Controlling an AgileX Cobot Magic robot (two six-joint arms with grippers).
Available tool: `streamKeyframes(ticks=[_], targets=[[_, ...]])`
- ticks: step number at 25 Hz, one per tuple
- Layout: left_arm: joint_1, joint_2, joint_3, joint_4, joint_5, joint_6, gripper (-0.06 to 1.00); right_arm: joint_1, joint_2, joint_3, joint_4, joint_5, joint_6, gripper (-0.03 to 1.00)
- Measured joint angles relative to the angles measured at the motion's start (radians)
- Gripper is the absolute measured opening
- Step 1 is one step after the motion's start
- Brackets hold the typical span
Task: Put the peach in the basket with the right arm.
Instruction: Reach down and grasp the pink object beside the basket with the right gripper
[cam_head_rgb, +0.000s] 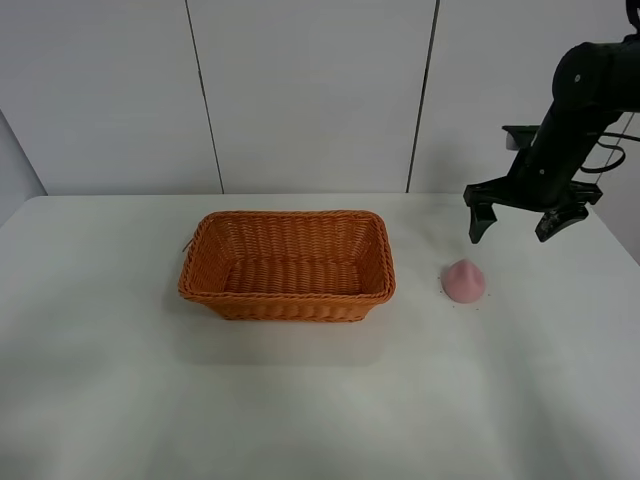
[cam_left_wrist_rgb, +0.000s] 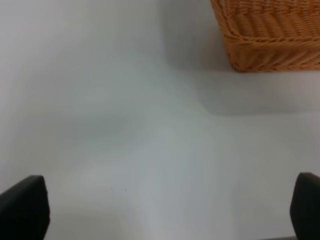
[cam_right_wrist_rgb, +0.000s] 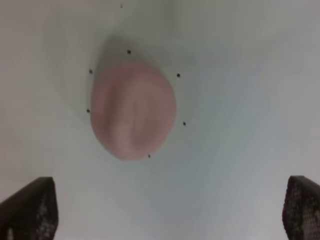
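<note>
The pale pink peach (cam_head_rgb: 464, 281) sits on the white table to the right of the orange-brown wicker basket (cam_head_rgb: 288, 264), tip up. My right gripper (cam_head_rgb: 515, 226) hangs open above and behind the peach, a little to its right, not touching it. In the right wrist view the peach (cam_right_wrist_rgb: 132, 109) lies ahead of the spread fingertips (cam_right_wrist_rgb: 30, 207), nothing between them. The basket is empty. The left wrist view shows the basket's corner (cam_left_wrist_rgb: 270, 35) and my left gripper (cam_left_wrist_rgb: 170, 212) open over bare table; the left arm is out of the exterior view.
The white table (cam_head_rgb: 120, 380) runs to a pale panelled wall behind. A few tiny dark specks ring the peach. The right arm's black links (cam_head_rgb: 585, 95) rise at the far right edge.
</note>
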Motion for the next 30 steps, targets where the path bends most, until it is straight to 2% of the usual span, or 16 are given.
streamKeyframes(ticks=[6,14,30], targets=[[0.0,0.0,0.0,0.0,0.0,0.0,0.99,0.033,0.023,-0.003,0.004,-0.002,-0.022,0.69],[0.0,0.0,0.0,0.0,0.0,0.0,0.99,0.033,0.065,-0.007,0.01,-0.031,-0.022,0.69],[0.0,0.0,0.0,0.0,0.0,0.0,0.99,0.033,0.248,-0.009,0.018,-0.131,-0.021,0.69]])
